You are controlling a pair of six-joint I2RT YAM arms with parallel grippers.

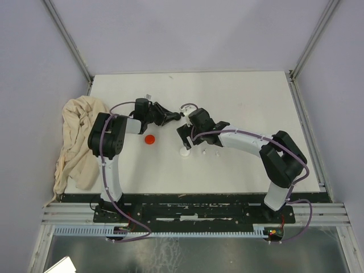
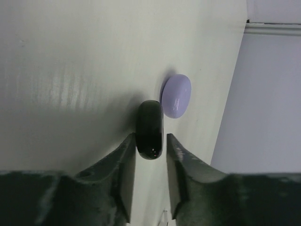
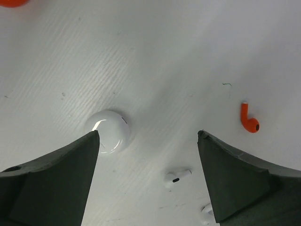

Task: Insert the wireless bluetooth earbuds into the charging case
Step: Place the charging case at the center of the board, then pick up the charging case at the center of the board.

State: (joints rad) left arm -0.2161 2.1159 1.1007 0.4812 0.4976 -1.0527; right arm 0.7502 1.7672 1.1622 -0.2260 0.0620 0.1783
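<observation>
Status: no earbud is seated in any case in these views, so by this reading the task is at its start. The left pincer (image 2: 150, 141) is pinching the black charging case (image 2: 149, 123), which stands on edge between the two jaws above the worktop (image 1: 256, 102). It looks like one closed lozenge with no gap visible, so it appears unopened. Just beyond it the lilac charging case (image 2: 176, 95) lies on the worktop, lid down, close to the black one but apart from it. The right pincer (image 3: 148, 135) is spread wide and holds nothing. It hangs over the white charging case (image 3: 109, 131), which lies flat and closed beside the left-hand jaw in the right wrist view. A white earbud (image 3: 177, 177) lies loose between the jaws, and a second white earbud (image 3: 207, 213) shows only in part at the lower edge, against the other jaw. A red earbud (image 3: 249, 119) lies loose further out, well apart from the white case. The top view shows the red charging case (image 1: 149, 139) alone on the worktop near the left arm, closed as far as can be told. No black or lilac earbud is visible in any view. A crumpled cloth (image 1: 79, 136) lies at the left edge. Judgement, remaining work: open each case, pick up the matching pair, seat both earbuds, and repeat for all four colours.
</observation>
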